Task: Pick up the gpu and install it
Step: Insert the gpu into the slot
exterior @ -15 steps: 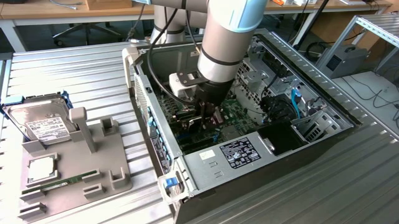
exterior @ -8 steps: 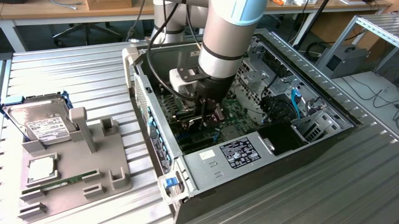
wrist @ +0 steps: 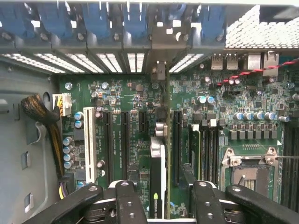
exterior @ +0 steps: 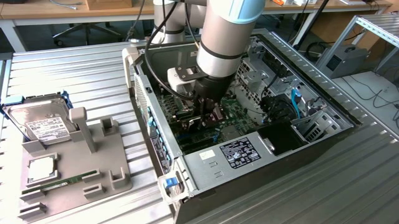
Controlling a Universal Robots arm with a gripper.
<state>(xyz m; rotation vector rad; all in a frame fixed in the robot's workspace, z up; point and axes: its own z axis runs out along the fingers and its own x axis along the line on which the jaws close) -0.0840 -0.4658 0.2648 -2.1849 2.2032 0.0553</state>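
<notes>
Black fingers point(wrist: 125, 200) of the tool point(wrist: 162, 186) stand spread, one on each side of the gpu point(wrist: 158, 172), with a gap showing on both sides, so nothing is pinched. Seen edge-on in the wrist view, the gpu stands upright on the motherboard point(wrist: 126, 93) between long black slots, in line with a metal bracket at the rear wall under the blue slot clips point(wrist: 96, 21). A white slot point(wrist: 90, 144) runs parallel on one side; the processor socket point(wrist: 247, 172) lies on the other. A red-and-black twisted wire point(wrist: 261, 72) crosses near the rear ports, and a sleeved cable bundle point(wrist: 37, 109) hangs by the bare case wall.

In the exterior view the arm point(exterior: 224, 37) drops steeply into the open computer case point(exterior: 281, 182), whose rim rings it closely; a blue cable point(exterior: 296, 100) and drive cages crowd the exterior view's right. On that view's left, on the slatted desk point(exterior: 74, 70), a grey tray point(exterior: 115, 172) beside the case carries a hard drive point(exterior: 40, 123), a processor chip point(exterior: 40, 169) and a memory stick point(exterior: 62, 182).
</notes>
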